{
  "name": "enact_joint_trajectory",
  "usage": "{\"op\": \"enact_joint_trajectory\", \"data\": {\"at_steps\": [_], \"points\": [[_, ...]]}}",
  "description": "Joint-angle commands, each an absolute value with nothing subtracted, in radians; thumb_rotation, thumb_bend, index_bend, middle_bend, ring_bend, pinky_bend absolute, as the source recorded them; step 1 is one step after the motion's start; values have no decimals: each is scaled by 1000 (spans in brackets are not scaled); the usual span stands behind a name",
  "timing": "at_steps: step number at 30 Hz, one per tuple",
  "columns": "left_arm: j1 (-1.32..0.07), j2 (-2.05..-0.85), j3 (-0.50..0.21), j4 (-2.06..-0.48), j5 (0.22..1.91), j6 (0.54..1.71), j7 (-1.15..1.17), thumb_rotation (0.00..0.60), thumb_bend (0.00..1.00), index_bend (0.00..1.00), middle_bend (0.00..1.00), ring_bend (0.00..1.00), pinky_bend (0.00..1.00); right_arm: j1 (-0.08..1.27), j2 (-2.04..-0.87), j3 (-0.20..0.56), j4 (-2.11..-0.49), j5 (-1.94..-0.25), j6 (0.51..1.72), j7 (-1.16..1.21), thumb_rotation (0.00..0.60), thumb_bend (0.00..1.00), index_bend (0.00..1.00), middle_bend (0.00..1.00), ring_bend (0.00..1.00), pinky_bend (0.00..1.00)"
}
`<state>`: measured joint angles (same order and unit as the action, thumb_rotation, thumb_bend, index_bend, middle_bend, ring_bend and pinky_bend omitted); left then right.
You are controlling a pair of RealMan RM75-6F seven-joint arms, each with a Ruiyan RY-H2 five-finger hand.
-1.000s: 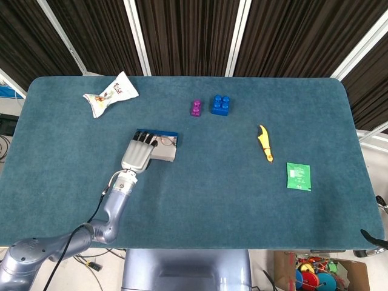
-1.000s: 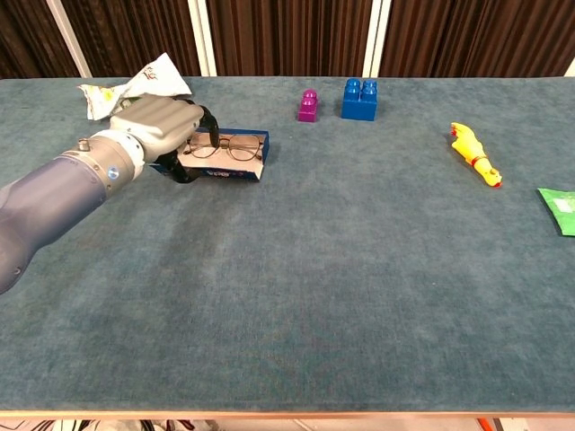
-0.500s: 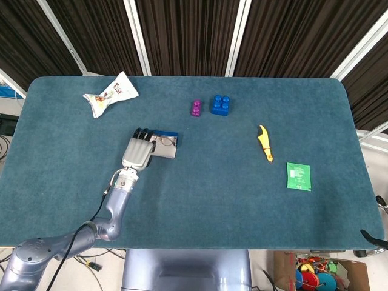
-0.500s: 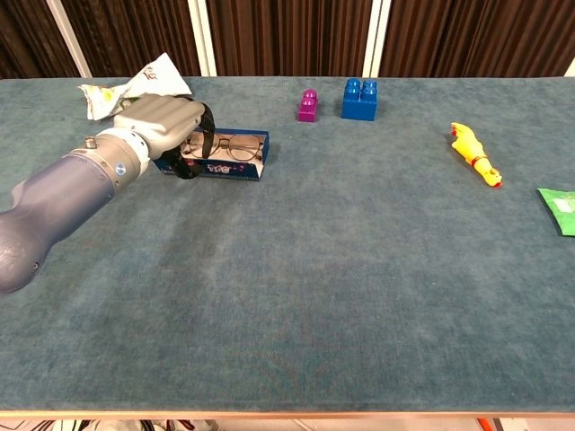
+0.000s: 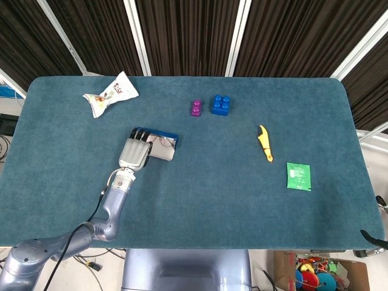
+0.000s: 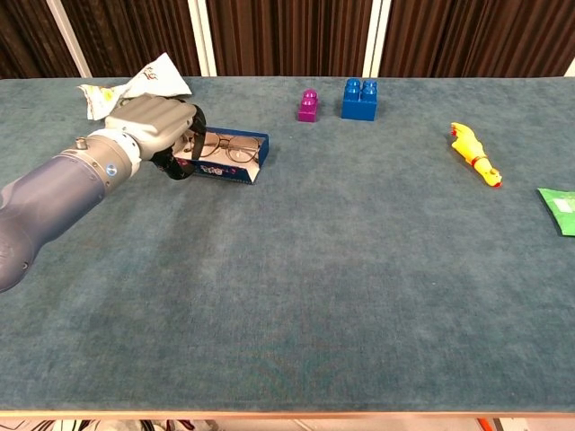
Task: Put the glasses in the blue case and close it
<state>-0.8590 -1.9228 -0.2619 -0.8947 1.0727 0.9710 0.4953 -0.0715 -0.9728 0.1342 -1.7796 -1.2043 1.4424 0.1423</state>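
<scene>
The left hand reaches from the near edge of the teal felt counter and curls its fingers over the left end of the open blue rectangular case, probably gripping it to steady it or start the lid; the right hand's fingers just show at the right edge. The thin wire-rimmed glasses lie inside the case. Beyond the case lies a crumpled white snack wrapper, its print too small to read.

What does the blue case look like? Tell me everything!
The case is a small, flat blue box, open, with a pale lining inside. The glasses, thin wire frames with round lenses, lie in it. It sits on the table's left side, its left end tipped up a little. The left hand covers and touches that end.
</scene>
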Motion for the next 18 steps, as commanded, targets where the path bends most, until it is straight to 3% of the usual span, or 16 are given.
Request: {"op": "enact_joint_trajectory", "data": {"at_steps": [1,9,18], "points": [[-854,-1917,-259,-905,1070,968,501,600,384,595,179,81,90,-71,-973,134,-1780,-1204,1443,141,600,156,0,25,126,237],[-814,-1865,-244,-998,1055,981,530,600,433,604,179,81,70,-72,-973,134,-1779,-1206,1444,144,600,157,0,25,126,237],[-746,-1712,-216,-1274,1042,1039,596,600,446,593,177,80,58,-71,-972,134,-1780,-1210,1445,144,600,157,0,25,125,237]]}}
